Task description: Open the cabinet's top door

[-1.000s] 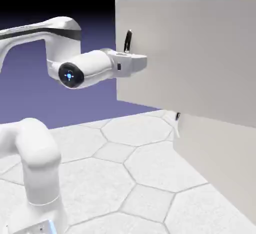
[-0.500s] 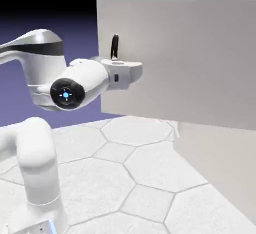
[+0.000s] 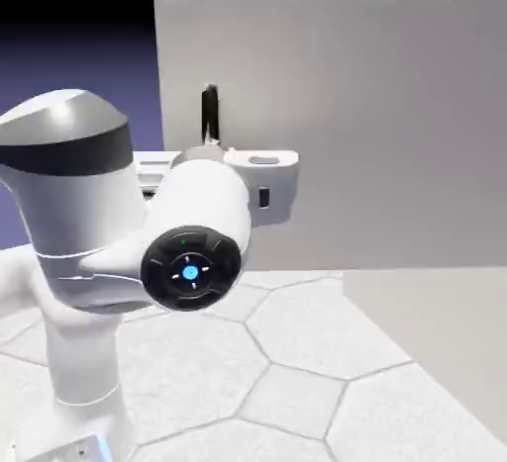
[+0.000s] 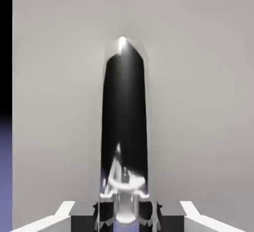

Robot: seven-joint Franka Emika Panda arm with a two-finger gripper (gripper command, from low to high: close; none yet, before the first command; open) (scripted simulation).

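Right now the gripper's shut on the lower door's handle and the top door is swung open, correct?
Not quite: the gripper is shut on the top door's handle, as the exterior view shows. The top door is indeed swung open.

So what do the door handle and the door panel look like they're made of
The handle looks like dark polished metal: near black, with a bright glint at its tip and mirror-like reflections near its base. It could also be glossy plastic. The door looks like painted board or laminate with a matte finish: flat, even off-white, with no grain or shine. Everything is rendered, so this goes by looks alone.
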